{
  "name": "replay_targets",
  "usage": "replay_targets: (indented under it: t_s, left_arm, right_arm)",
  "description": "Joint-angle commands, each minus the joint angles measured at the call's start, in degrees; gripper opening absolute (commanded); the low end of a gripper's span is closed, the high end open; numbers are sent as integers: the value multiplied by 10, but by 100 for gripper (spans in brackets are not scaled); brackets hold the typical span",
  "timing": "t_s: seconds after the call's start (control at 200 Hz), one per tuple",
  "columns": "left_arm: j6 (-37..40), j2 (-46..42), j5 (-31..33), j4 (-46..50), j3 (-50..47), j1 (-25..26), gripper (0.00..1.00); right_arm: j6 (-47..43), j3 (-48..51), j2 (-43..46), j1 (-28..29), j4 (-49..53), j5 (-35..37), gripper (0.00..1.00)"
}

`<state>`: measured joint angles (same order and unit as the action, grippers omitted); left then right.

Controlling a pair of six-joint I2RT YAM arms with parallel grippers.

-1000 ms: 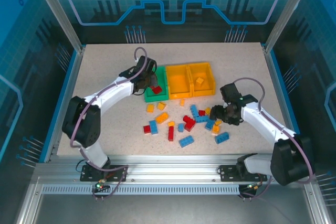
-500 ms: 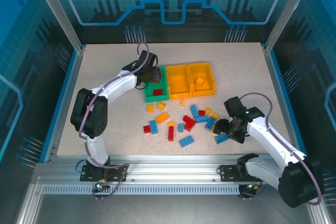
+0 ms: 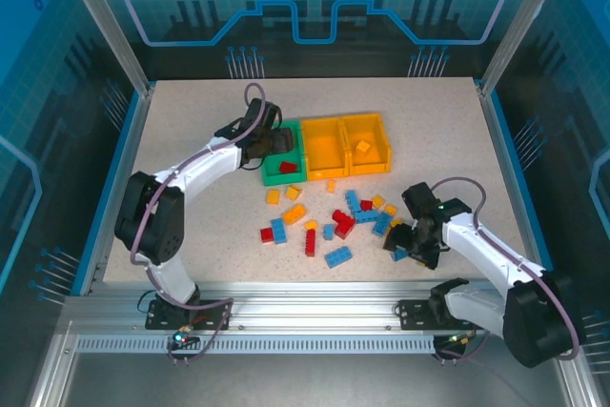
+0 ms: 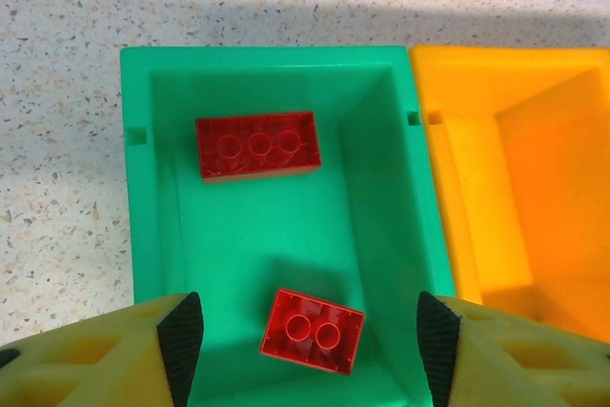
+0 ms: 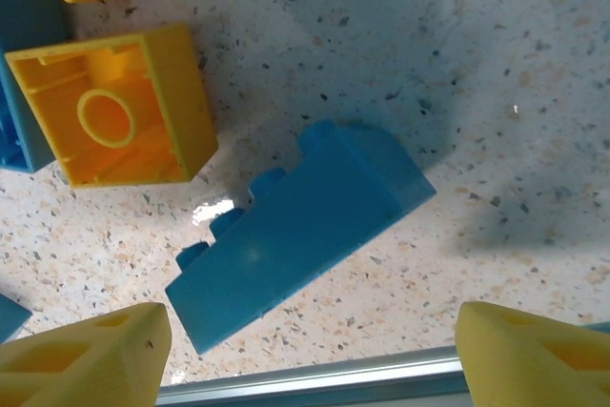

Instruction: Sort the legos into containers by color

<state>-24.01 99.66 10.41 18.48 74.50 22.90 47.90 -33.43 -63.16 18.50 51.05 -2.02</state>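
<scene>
A: Sort status?

B: Early. Green bin has 2 reds: the back red brick and the front red brick. Right bin holds 1 orange-yellow brick. Middle bin looks empty. About 20 loose legos are left on the table in front of the bins.

A: Left gripper?

B: It's over the green bin, jaws partly apart, nothing between them. The front red brick lies on the bin floor below it.

A: Right gripper?

B: Low over a blue brick that's tipped on its side near the table's front edge. Jaws wide and empty, no contact that I can see. A yellow brick sits just beside it, underside up. My guess is that the blue one is the next pick.
</scene>
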Motion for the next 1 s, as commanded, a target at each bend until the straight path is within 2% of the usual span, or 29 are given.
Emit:
replay_targets:
  t_s: [0.0, 0.32, 0.48, 0.605, 0.805, 0.995]
  left_arm:
    - [3, -34, -5, -13, -17, 3, 65]
    - [6, -33, -5, -13, -22, 3, 65]
    - [7, -33, -6, -11, -23, 3, 65]
    - [8, -36, -3, -12, -25, 3, 65]
    - [8, -37, -4, -12, -26, 3, 65]
    - [6, -39, -4, -12, -30, 3, 65]
  right_arm:
    - [21, 10, -6, 11, -25, -5, 79]
    - [32, 16, -38, 13, -69, 3, 78]
    - [25, 11, -67, 13, -78, 8, 72]
    - [23, 15, -73, 13, -80, 15, 62]
    - [10, 5, -75, 14, -71, 29, 41]
    - [-8, -19, -49, 13, -41, 53, 30]
